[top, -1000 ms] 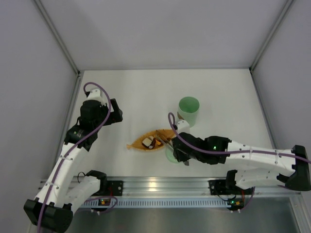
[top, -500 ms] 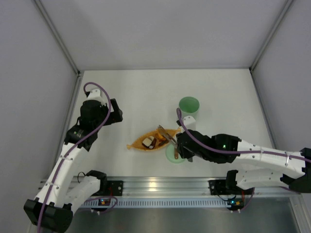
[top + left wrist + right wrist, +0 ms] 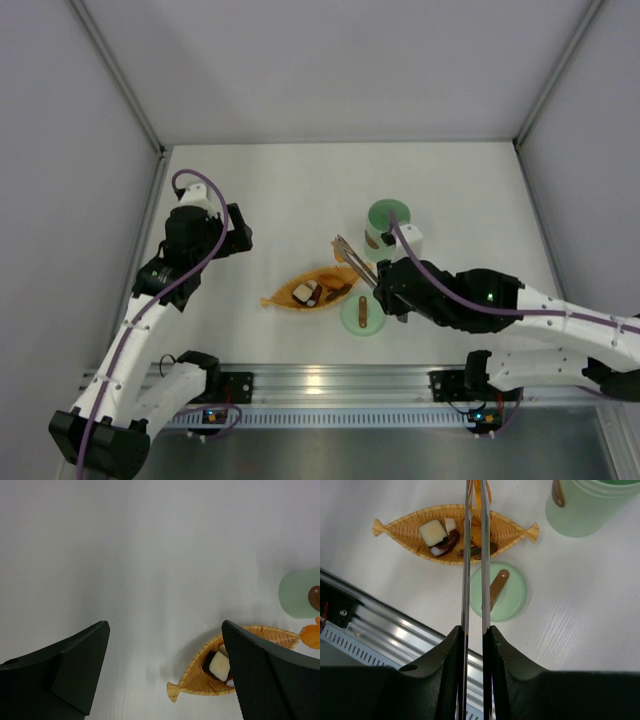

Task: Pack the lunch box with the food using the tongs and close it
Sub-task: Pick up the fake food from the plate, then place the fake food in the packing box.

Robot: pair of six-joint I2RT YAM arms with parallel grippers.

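Note:
My right gripper (image 3: 381,286) (image 3: 476,630) is shut on the pale tongs (image 3: 352,260) (image 3: 468,570). They reach up-left, with their tips just left of the mint-green lunch box (image 3: 388,220) (image 3: 585,510) (image 3: 297,592). An orange piece of food (image 3: 481,492) (image 3: 311,635) is pinched between the tips, above the table. More food, a white piece (image 3: 432,531) (image 3: 220,665) and brown bits (image 3: 451,541), lies in the orange leaf-shaped dish (image 3: 283,298) (image 3: 402,527) (image 3: 200,677). The green lid (image 3: 354,318) (image 3: 512,597) lies flat beside the dish. My left gripper (image 3: 240,232) (image 3: 164,630) stands open and empty, left of the dish.
A metal rail (image 3: 320,380) (image 3: 380,625) runs along the table's near edge, just below the lid. Grey walls close in the back and both sides of the table.
My right arm has moved away from the dish toward the lunch box, and the tongs have risen with the orange piece. The lid is uncovered again. The left arm has not moved.

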